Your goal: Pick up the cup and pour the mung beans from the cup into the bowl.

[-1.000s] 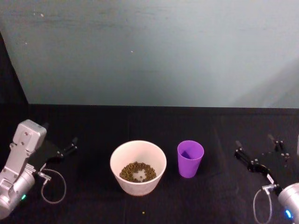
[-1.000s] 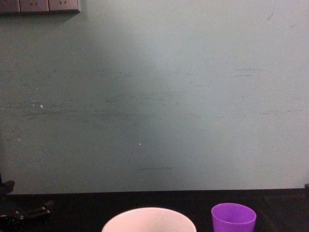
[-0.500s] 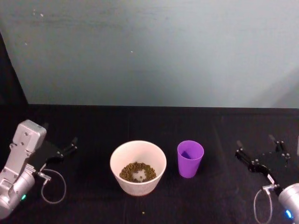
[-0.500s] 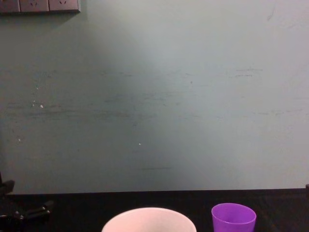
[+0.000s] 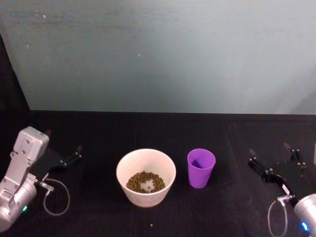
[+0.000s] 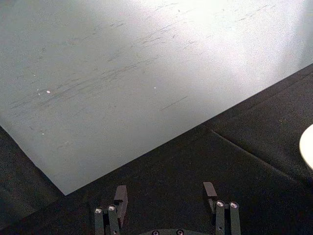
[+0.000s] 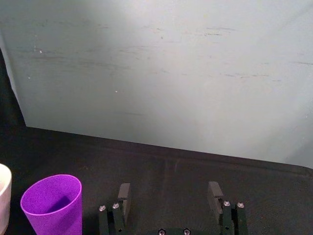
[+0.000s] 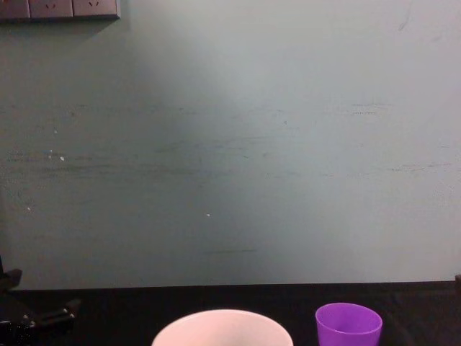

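Observation:
The purple cup (image 5: 201, 167) stands upright on the black table, just right of the white bowl (image 5: 123, 181); it also shows in the chest view (image 8: 348, 325) and the right wrist view (image 7: 52, 204). Mung beans (image 5: 145, 181) lie in the bottom of the bowl, whose rim appears in the chest view (image 8: 222, 318). My right gripper (image 5: 270, 154) rests open at the table's right side, well apart from the cup, its fingers (image 7: 123, 194) spread with nothing between them. My left gripper (image 5: 63, 146) sits open at the far left, fingers (image 6: 121, 196) apart and empty.
A single stray bean (image 5: 151, 226) lies on the black table (image 5: 98, 133) in front of the bowl. A pale teal wall (image 5: 163, 54) rises behind the table. Wall sockets (image 8: 59, 8) sit high on the left. Cable loops hang by both wrists.

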Motion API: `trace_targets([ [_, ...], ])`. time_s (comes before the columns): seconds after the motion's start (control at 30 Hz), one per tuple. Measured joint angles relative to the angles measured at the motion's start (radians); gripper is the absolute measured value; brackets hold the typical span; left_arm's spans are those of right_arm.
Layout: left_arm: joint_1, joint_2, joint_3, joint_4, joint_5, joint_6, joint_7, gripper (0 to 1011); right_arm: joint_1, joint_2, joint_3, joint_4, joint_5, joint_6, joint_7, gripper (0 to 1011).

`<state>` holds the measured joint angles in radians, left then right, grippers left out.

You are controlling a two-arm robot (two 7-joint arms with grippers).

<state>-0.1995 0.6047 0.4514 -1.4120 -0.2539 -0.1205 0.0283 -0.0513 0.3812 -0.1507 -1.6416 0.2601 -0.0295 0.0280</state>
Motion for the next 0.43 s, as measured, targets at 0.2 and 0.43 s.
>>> trace_targets([
  [0.2, 0.0, 0.0, 0.0, 0.0, 0.0, 0.0, 0.0, 1003, 0.0, 0.001, 0.0, -0.001, 0.001, 0.001, 0.0, 1000],
  [0.43, 0.0, 0.0, 0.0, 0.0, 0.0, 0.0, 0.0, 1003, 0.0, 0.001, 0.0, -0.001, 0.001, 0.001, 0.0, 1002],
])
